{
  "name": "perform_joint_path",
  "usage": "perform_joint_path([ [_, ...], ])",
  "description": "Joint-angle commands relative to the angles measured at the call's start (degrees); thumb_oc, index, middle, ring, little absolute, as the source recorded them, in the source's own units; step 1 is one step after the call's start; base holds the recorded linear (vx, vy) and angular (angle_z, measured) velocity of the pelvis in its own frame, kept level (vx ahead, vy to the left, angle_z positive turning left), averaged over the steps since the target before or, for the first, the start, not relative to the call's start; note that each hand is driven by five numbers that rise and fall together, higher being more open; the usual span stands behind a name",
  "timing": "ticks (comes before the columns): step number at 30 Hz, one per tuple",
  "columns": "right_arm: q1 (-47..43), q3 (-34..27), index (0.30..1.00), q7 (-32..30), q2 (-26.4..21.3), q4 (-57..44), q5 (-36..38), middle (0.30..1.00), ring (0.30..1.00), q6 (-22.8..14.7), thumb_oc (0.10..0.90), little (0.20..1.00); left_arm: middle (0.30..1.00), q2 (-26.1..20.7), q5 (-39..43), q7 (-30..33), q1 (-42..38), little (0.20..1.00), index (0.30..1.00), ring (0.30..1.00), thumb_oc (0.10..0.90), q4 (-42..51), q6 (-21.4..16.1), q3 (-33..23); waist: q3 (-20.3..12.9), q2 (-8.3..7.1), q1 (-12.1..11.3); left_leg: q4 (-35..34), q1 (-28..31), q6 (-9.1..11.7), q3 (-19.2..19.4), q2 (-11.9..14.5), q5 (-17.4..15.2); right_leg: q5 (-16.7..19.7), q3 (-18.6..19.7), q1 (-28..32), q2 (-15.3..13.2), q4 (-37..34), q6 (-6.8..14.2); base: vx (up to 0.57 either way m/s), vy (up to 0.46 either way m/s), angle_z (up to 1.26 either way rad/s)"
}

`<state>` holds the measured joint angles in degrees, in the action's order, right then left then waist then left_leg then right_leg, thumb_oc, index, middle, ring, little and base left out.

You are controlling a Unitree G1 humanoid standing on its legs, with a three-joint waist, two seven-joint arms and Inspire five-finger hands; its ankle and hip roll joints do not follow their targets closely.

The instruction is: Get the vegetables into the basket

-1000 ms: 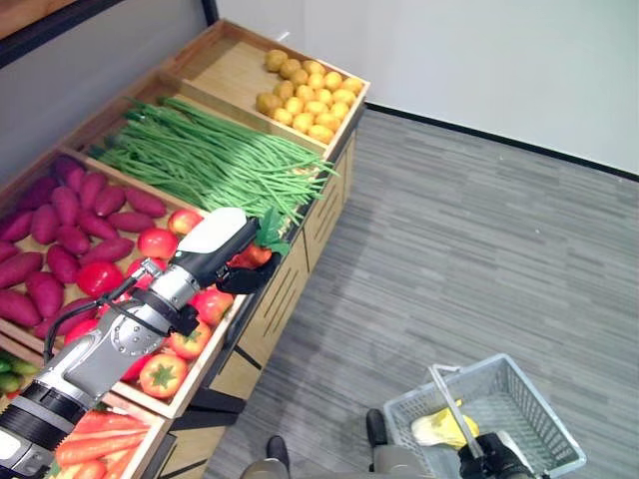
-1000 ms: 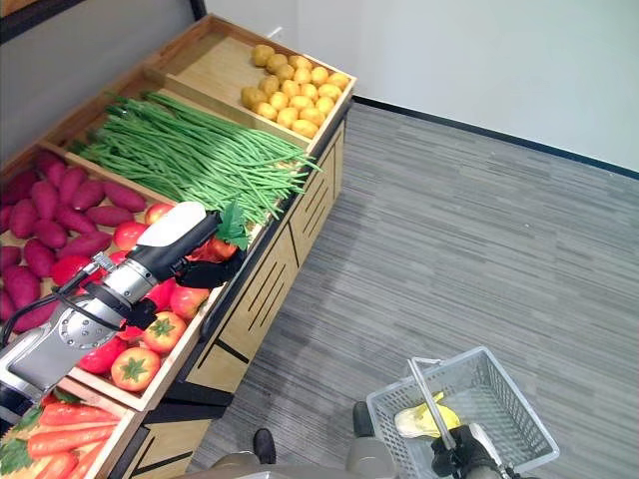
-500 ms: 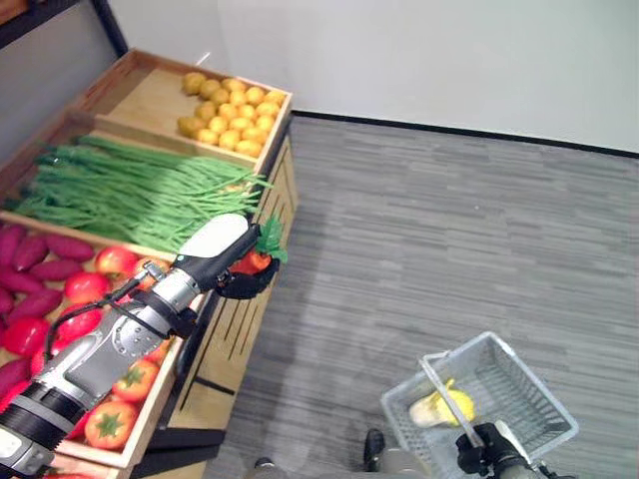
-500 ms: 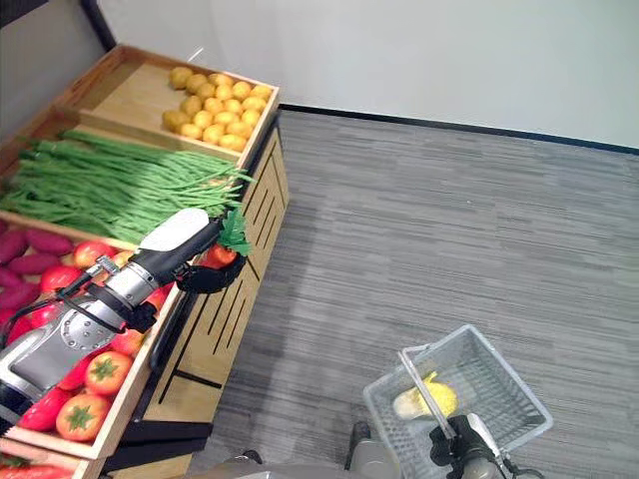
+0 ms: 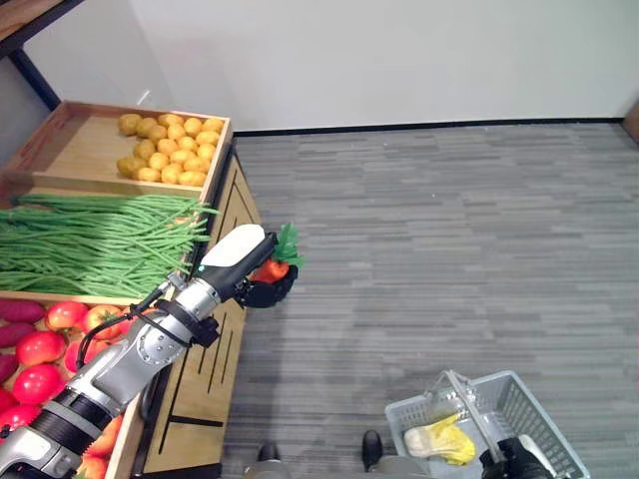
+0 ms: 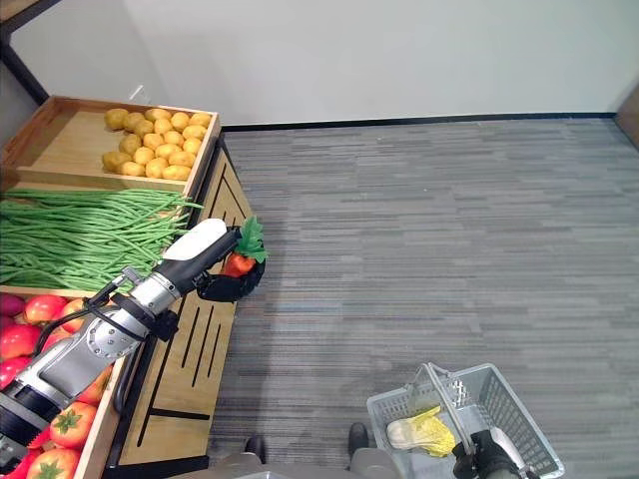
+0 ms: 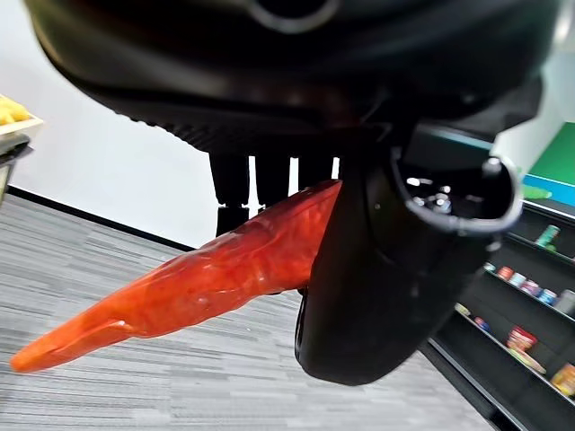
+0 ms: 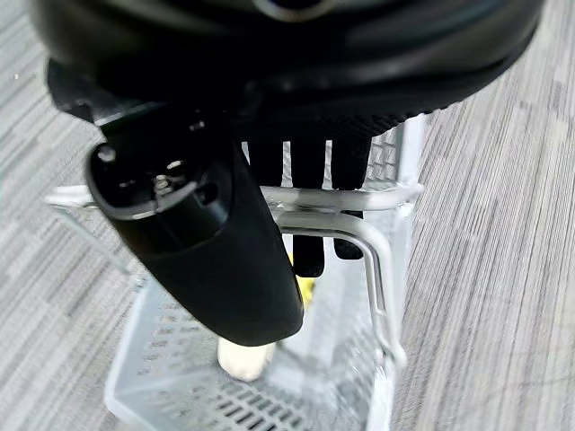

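We see the wooden produce stand (image 5: 205,349) divided into bins: the far bin (image 5: 80,150) holds yellow potatoes (image 5: 170,155) bunched toward its right edge, the next carries a spread of green beans (image 5: 90,244), and the near one holds red tomatoes (image 5: 45,344), with purple sweet potatoes (image 5: 18,309) at its left edge. On the grey floor (image 5: 449,249), well apart from the stand, sits the plastic basket (image 6: 519,424), and in it lies a pale yellow-green cabbage (image 6: 419,432). The left hand (image 5: 262,289) hangs just past the stand's front edge, over the floor, its fingers curled round a carrot (image 5: 270,269) whose green top (image 5: 288,242) sticks up beyond the hand. The left wrist view gives us what the head views hide: the orange root (image 7: 189,278) tapering out of the grip to a point, clamped between thumb and fingers (image 7: 269,184), with store shelves (image 7: 530,332) behind. The right hand (image 6: 484,459) sits at the basket's near side; its own wrist view shows its fingers (image 8: 305,215) hooked round the basket's metal handle (image 8: 359,233)
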<state>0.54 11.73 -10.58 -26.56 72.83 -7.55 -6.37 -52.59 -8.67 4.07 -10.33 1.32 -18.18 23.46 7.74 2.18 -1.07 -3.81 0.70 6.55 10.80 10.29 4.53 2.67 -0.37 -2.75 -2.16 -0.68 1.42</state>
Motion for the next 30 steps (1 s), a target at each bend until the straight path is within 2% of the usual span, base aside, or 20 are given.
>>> perform_joint_path([
  [1, -2.38, 1.84, 0.3, -2.28, -3.2, -3.55, 2.78, 0.3, 0.3, -3.09, 0.4, 0.3, 0.3, -1.48, 2.74, 4.35, -6.35, 0.3, 0.3, 0.3, 0.4, 4.1, -3.62, -4.81, -0.83, -1.83, -0.57, 0.69, -0.29, 0.64, 0.98, -0.93, 1.28, 0.29, -1.98, 1.91, -4.1, -0.86, 6.66, 0.06, 0.137, -0.43],
  [10, -5.7, 1.54, 0.3, -4.52, -6.21, -11.71, 2.88, 0.3, 0.3, -4.26, 0.4, 0.3, 0.3, -3.95, 3.74, 3.91, -8.88, 0.3, 0.3, 0.3, 0.4, 4.13, -4.97, -1.59, -1.75, -3.1, -0.57, -1.19, 2.52, -0.43, 4.24, -2.83, -0.26, 2.01, 0.39, 1.01, -6.22, -1.0, 8.34, 0.03, 0.116, -0.26],
  [16, -7.81, 2.1, 0.3, -5.56, -12.09, -21.56, 0.14, 0.3, 0.3, -4.82, 0.4, 0.3, 0.3, -4.94, 4.31, 3.77, -13.16, 0.3, 0.3, 0.3, 0.4, 4.26, -5.64, 2.27, -2.87, -3.89, -0.42, -1.19, 2.98, -0.81, 4.04, -3.73, -1.17, 2.67, -0.43, 1.42, -7.33, -1.38, 9.06, 0.02, 0.05, 0.03],
  [17, -9.16, 2.43, 0.3, -5.64, -15.84, -29.6, -1.14, 0.3, 0.3, -5.44, 0.4, 0.3, 0.3, -4.38, 4.52, 3.13, -16.03, 0.3, 0.3, 0.3, 0.4, 3.83, -5.73, 5.77, -3.19, -4.06, 0.0, -1.19, 3.26, -0.86, 4.07, -3.82, -1.34, 2.94, -0.64, 1.59, -7.54, -1.64, 9.19, 0.01, 0.026, 0.06],
  [19, -10.7, 2.99, 0.3, -6.03, -18.13, -35.16, -2.12, 0.3, 0.3, -6.27, 0.4, 0.3, 0.3, -3.49, 4.69, 2.46, -18.73, 0.3, 0.3, 0.3, 0.4, 3.91, -5.84, 8.92, -3.59, -4.19, 0.38, -1.19, 3.46, -0.84, 4.07, -3.76, -1.46, 2.99, -0.77, 1.76, -7.53, -1.8, 9.27, 0.02, 0.011, 0.04],
  [24, -15.06, 5.82, 0.3, -5.72, -21.04, -43.48, -3.5, 0.3, 0.3, -7.5, 0.4, 0.3, 0.3, -1.67, 3.06, 0.99, -25.49, 0.3, 0.3, 0.3, 0.4, 3.38, -6.0, 16.27, -4.07, -4.05, 0.68, -1.19, 3.93, -0.65, 4.07, -3.37, -1.51, 2.96, -1.05, 2.33, -7.29, -2.24, 9.21, 0.01, -0.009, -0.03],
  [27, -20.18, 7.75, 0.3, -6.38, -21.04, -46.92, -2.55, 0.3, 0.3, -8.12, 0.4, 0.3, 0.3, 0.38, 0.59, 0.22, -30.74, 0.3, 0.3, 0.3, 0.4, 2.88, -6.25, 21.9, -4.19, -3.63, 0.93, -1.19, 4.27, -0.44, 4.26, -3.12, -1.38, 2.91, -1.01, 2.63, -6.94, -2.48, 9.13, 0.01, -0.014, -0.01],
  [30, -29.12, 12.32, 0.3, -7.22, -18.55, -45.88, -1.07, 0.3, 0.3, -7.72, 0.4, 0.3, 0.3, 4.3, -2.18, -1.03, -35.82, 0.3, 0.3, 0.3, 0.4, 0.16, -5.77, 27.91, -4.52, -2.87, 1.01, -1.19, 4.48, -0.04, 4.7, -2.5, -1.08, 2.71, -0.89, 3.0, -6.38, -2.8, 8.79, 0.01, -0.043, -0.03],
])
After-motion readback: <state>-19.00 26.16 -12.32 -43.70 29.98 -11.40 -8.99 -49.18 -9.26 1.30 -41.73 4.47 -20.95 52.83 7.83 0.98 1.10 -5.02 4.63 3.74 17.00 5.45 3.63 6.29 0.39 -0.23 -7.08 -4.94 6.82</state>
